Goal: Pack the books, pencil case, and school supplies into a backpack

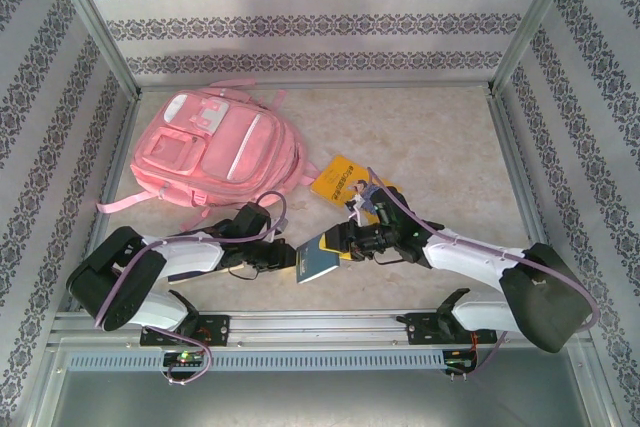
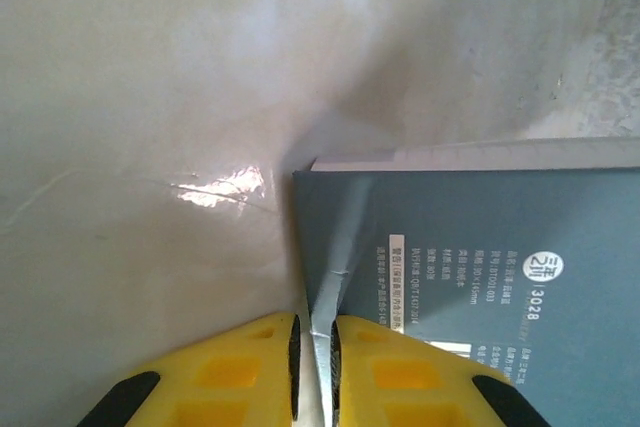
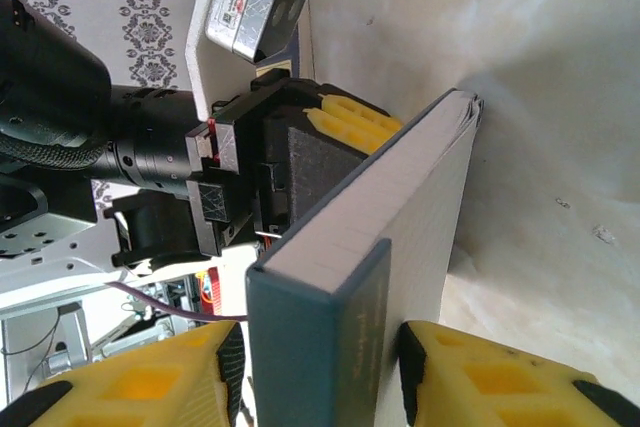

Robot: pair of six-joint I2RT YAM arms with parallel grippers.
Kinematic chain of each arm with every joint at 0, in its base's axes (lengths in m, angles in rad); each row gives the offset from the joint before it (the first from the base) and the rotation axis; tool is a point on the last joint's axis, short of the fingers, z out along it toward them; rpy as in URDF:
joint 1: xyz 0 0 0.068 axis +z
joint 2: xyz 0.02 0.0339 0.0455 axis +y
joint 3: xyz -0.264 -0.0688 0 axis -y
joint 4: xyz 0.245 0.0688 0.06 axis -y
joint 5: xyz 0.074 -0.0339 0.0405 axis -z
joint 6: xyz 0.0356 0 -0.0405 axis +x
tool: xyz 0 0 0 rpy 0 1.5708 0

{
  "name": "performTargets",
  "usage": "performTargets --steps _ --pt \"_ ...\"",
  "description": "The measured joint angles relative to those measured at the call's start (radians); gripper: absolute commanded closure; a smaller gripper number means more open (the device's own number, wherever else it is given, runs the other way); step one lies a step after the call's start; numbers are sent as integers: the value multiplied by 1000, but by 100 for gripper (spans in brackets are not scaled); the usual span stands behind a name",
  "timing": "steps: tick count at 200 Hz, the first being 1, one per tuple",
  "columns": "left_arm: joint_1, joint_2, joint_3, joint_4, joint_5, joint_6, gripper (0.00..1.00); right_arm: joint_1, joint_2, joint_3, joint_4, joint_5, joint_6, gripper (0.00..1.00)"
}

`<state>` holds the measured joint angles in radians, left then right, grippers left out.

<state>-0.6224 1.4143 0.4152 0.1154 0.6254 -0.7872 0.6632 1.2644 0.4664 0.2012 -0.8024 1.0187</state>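
A dark teal-blue book (image 1: 318,261) stands tilted on the table between my two grippers. In the left wrist view my left gripper (image 2: 315,357) is shut on the book's thin cover (image 2: 335,277), which is bent away from the block of pages (image 2: 480,267). From the other side, my right gripper (image 3: 320,367) is closing on the book's spine end (image 3: 330,327), with its yellow fingers (image 3: 500,377) on either side. The left gripper's yellow fingers (image 3: 350,119) show behind the book. The pink backpack (image 1: 220,142) lies at the back left. A yellow book (image 1: 338,179) lies behind the right gripper (image 1: 347,243).
Metal frame posts and patterned walls close in the table on three sides. A rail (image 1: 320,325) runs along the near edge with both arm bases on it. Bare tabletop (image 1: 440,137) stretches to the back right.
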Motion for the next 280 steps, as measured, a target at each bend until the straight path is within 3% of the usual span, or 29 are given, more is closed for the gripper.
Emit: performTargets --steps 65,133,153,170,196,220,247,280 --pt "0 -67 -7 -43 -32 0 83 0 167 2 -68 47 -62 59" --pt "0 -68 -8 -55 -45 0 83 0 177 8 17 35 -64 100" --pt "0 -73 -2 -74 -51 1 68 -7 171 8 8 39 -67 100" --pt "0 -127 31 -184 -85 31 55 -32 119 9 -56 80 -93 100" --pt "2 -268 206 -420 -180 108 48 -46 -11 27 -235 204 -167 100" --pt "29 -285 472 -583 -258 204 44 -45 -92 68 -369 315 -229 100" --pt "118 -171 747 -701 -339 301 42 -46 -142 75 -438 375 -269 100" --pt "242 22 938 -784 -406 375 42 -46 -151 90 -473 391 -293 100"
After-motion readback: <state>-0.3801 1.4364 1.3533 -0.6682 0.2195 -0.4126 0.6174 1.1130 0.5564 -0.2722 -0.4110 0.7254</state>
